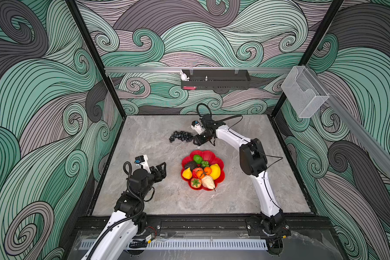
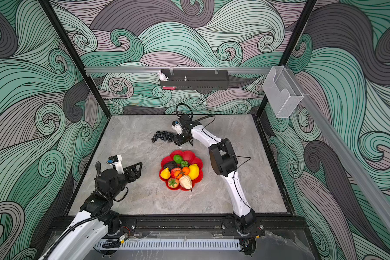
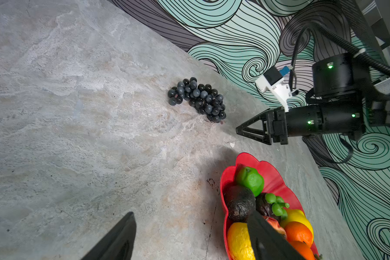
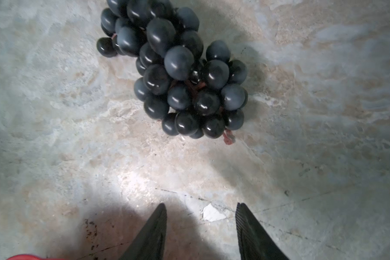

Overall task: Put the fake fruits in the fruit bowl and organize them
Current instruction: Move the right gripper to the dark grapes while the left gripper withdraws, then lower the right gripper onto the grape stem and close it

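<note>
Grey marbled tabletop (image 1: 144, 198), ringed by teal wave-patterned walls (image 1: 32, 90), bears dark grapes (image 1: 181, 136).

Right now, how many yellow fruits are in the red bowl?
2: a small lemon at the left of the bowl, a bigger lemon at its right. Others may hide underneath.

The left arm (image 1: 119, 227) and right arm (image 1: 265, 191) share white shells, black joints, black cables and triangular black jaws.
</note>
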Motion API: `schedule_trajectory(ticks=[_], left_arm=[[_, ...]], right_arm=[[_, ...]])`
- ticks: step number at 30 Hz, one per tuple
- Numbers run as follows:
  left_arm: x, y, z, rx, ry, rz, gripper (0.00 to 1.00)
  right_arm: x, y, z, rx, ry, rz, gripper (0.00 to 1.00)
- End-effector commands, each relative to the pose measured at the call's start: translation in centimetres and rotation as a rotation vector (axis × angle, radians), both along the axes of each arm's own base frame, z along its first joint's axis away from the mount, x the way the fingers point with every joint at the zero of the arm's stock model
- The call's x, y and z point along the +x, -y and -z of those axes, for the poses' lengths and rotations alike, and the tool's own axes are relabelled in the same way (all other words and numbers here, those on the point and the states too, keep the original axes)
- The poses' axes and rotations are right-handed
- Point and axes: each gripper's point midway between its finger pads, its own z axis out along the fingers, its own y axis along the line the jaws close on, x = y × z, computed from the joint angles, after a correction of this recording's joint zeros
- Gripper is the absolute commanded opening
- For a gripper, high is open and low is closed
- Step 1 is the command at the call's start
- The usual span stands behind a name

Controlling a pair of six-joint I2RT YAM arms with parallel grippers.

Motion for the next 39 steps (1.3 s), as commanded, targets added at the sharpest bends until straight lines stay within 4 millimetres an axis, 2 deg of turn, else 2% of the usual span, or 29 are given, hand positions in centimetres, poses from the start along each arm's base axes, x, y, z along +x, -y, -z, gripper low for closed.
schedule_trajectory(ticks=[1,7,20,30,39], left_arm=[[0.2,-0.1,-0.6,-0.007,0.032,-0.007,0.80],[0.2,-0.1,-0.6,-0.007,0.030,-0.007,0.81],[0.1,-0.4,-0.6,-0.009,0.033,-0.023,0.81],[0.1,-0.5,-0.5,-0.009,0.031,-0.027,0.81],[0.3,-0.3,-0.4,-0.006,0.020,-0.021,0.81]], right_arm=[[0.5,0.6,0.7,-0.059,0.004,-0.035,0.49],[2.0,0.0,1.2,-0.057,0.030,-0.029,0.45],[3.9,-0.5,3.0,-0.086,0.047,-0.033,0.41],[4.0,-1.0,4.1,-0.126,0.056,-0.074,0.40],[3.1,-2.8,4.2,-0.148,0.089,-0.151,0.43]])
